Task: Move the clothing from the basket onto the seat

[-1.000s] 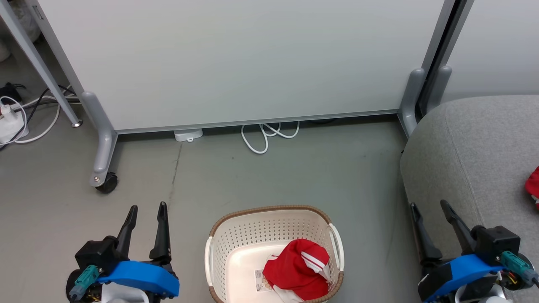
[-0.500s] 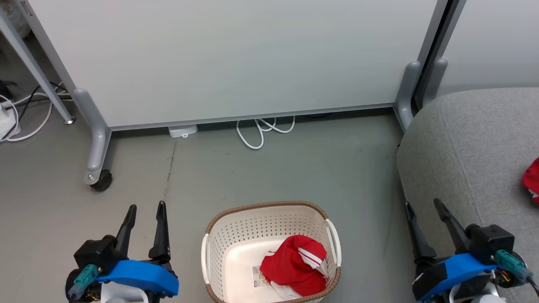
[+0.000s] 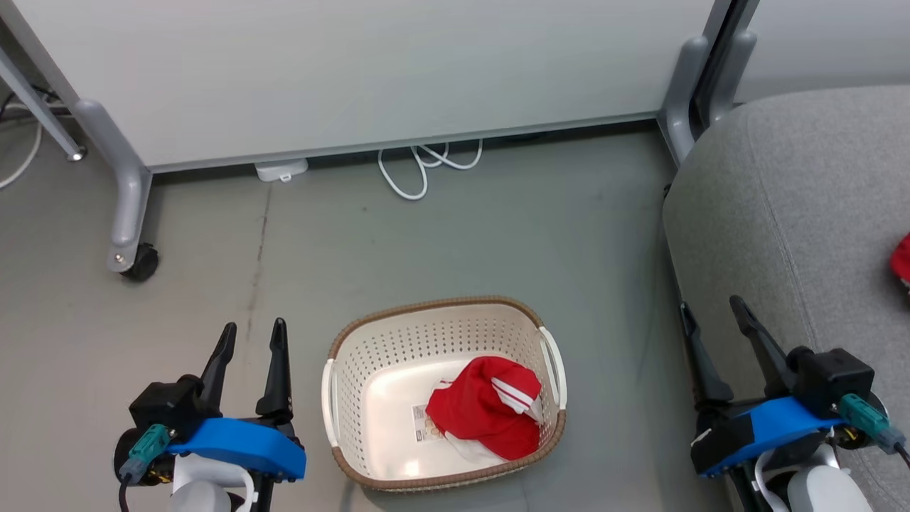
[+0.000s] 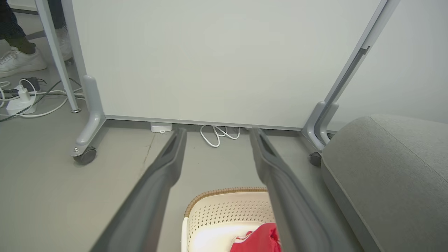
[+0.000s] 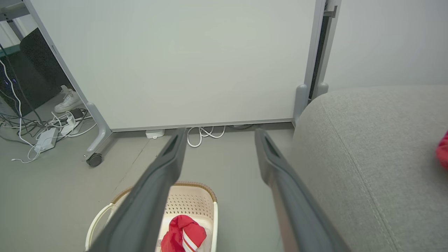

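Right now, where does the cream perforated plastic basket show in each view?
Head view: basket lower centre, on the floor.
Left wrist view: bottom centre.
Right wrist view: bottom, left of centre.
Shared landmark: looped white cable beneath the white panel.

The left gripper (image 3: 254,326) sits at the lower left of the head view. Its two dark fingers (image 3: 274,370) point up the view, jaws parted, with nothing between them. The right gripper (image 3: 709,304) sits at the lower right, jaws likewise apart and empty, fingers leaning slightly toward the view's left. Behind each gripper is a blue wrist housing (image 3: 238,444) on a pale forearm (image 3: 202,492).
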Controlling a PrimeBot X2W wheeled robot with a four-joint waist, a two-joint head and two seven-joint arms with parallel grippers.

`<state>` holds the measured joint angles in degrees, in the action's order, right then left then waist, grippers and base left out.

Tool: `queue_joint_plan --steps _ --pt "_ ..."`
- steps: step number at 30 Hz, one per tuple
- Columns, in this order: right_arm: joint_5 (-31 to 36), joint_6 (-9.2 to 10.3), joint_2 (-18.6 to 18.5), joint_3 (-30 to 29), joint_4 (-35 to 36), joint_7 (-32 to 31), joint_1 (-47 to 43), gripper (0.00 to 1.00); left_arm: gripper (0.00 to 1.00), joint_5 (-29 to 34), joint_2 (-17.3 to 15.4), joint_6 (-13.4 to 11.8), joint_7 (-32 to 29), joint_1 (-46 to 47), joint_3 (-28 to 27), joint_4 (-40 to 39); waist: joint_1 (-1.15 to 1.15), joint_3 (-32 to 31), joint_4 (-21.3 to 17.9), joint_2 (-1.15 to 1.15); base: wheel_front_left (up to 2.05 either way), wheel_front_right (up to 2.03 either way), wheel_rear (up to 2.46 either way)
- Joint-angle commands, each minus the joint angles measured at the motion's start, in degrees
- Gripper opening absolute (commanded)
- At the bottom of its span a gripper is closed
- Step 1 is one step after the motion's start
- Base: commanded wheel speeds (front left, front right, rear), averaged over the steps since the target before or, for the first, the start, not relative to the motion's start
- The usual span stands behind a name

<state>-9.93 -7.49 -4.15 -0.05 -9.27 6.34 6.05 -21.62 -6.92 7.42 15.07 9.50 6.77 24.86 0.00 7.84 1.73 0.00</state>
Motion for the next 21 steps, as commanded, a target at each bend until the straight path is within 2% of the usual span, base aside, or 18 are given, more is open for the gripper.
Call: queue_joint_plan --steps 1,13,21 --pt "0.1 -0.01 0.0 0.1 0.4 0.3 1.3 1.00 1.00 -0.2 -0.3 0.1 0.2 1.5 0.7 0.3 0.00 3.4 -1.5 0.00 0.00 0.00 0.00" --pt "0.3 -0.01 -1.2 3.8 3.0 0.7 11.0 1.00 1.00 -2.1 -1.7 0.1 0.2 10.1 5.4 4.5 0.00 18.4 -8.4 0.00 0.00 0.00 0.00" --pt "-0.4 -0.01 -0.4 7.6 3.3 2.1 17.2 1.00 1.00 -3.4 -3.4 0.1 0.2 17.4 11.2 9.6 0.00 27.2 -12.8 0.00 0.00 0.00 0.00"
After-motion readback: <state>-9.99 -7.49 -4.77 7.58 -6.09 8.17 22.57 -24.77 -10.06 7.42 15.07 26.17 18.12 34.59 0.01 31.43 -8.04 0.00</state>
